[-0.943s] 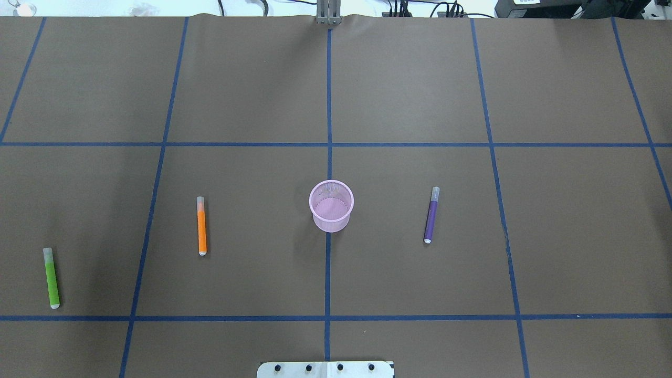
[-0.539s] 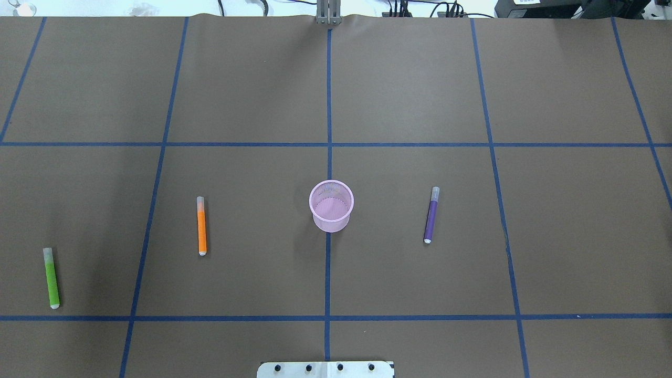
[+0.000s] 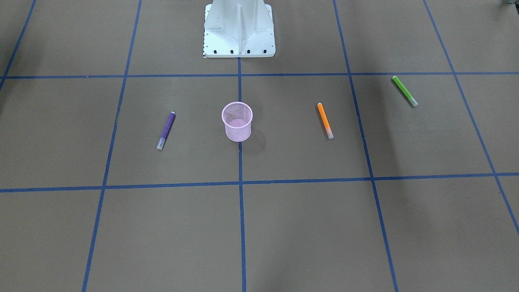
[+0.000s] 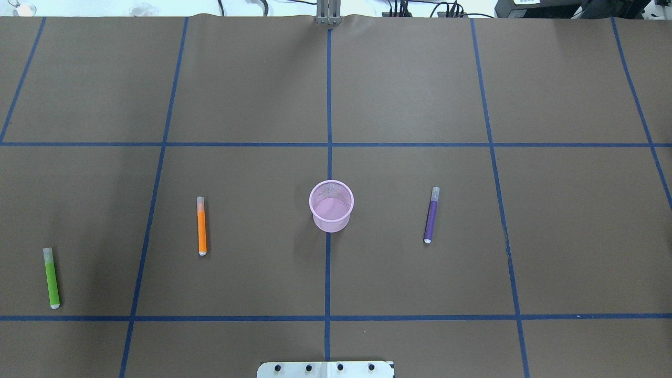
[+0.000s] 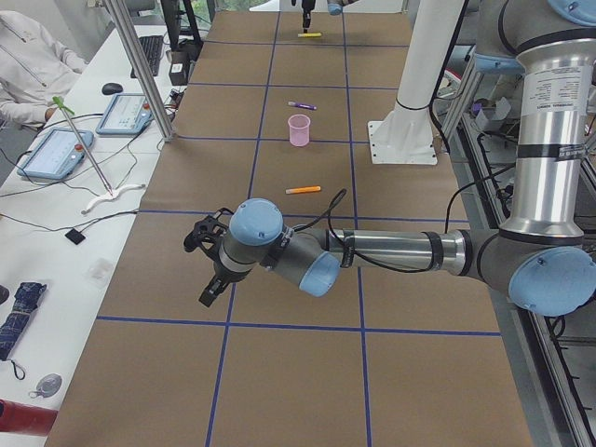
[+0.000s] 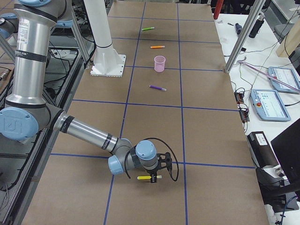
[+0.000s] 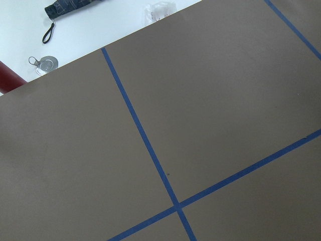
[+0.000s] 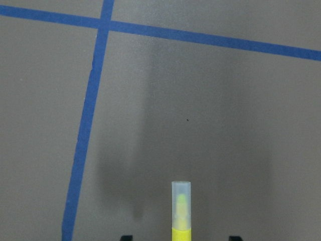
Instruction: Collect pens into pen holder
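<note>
The pink mesh pen holder [image 4: 331, 207] stands upright at the table's middle [image 3: 237, 121] and looks empty. The purple pen [image 4: 431, 215] lies to its right. The orange pen [image 4: 201, 227] and the green pen [image 4: 51, 278] lie to its left. The yellow pen [image 8: 181, 211] lies on the table far out at my right end [image 6: 149, 177]. My right gripper [image 6: 153, 177] hovers over it, open, with a dark fingertip [image 8: 126, 237] on either side and clear of it. My left gripper [image 5: 207, 279] hangs over bare table at the left end, and it is open.
The white robot base [image 3: 239, 28] stands on the near side of the holder. Blue tape lines [image 4: 328, 273] grid the brown table cover. A side bench with tablets [image 5: 56, 154] and metal posts [image 5: 140, 70] runs along the far table edge. A person [image 5: 28, 65] sits there.
</note>
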### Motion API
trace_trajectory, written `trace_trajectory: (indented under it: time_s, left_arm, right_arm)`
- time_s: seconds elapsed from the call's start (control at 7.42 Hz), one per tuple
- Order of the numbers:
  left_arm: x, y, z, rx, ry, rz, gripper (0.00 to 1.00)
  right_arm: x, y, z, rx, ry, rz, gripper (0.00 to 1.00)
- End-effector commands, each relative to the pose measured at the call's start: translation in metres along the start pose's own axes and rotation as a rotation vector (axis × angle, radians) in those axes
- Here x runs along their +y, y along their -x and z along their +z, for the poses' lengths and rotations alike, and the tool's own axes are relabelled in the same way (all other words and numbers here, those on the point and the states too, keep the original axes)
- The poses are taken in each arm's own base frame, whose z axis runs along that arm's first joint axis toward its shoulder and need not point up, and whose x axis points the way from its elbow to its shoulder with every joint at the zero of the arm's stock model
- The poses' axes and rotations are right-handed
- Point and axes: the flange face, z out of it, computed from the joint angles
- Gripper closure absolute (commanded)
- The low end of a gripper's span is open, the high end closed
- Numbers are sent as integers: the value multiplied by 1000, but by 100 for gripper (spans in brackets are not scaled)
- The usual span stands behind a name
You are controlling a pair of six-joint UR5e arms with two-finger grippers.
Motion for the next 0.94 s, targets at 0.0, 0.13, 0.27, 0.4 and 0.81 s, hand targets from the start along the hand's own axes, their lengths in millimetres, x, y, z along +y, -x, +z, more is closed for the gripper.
trace_trajectory:
  time_s: [0.0,0.13,0.27,0.4,0.81]
  left_arm:
    - [0,0,0,0,-1,1,0]
    - [0,0,0,0,-1,1,0]
    - [1,0,0,0,0,0,0]
    - [1,0,0,0,0,0,0]
    - [1,0,0,-2,-6,6,0]
  right_arm:
    - [-9,-1,16,2,24,-6,43]
    - [-11,-2,19,14,25,-9,45]
    - [-11,-2,20,15,27,-9,49]
    - [-10,-3,22,24,31,-10,52]
    - [-8,-2,26,29,41,-14,64]
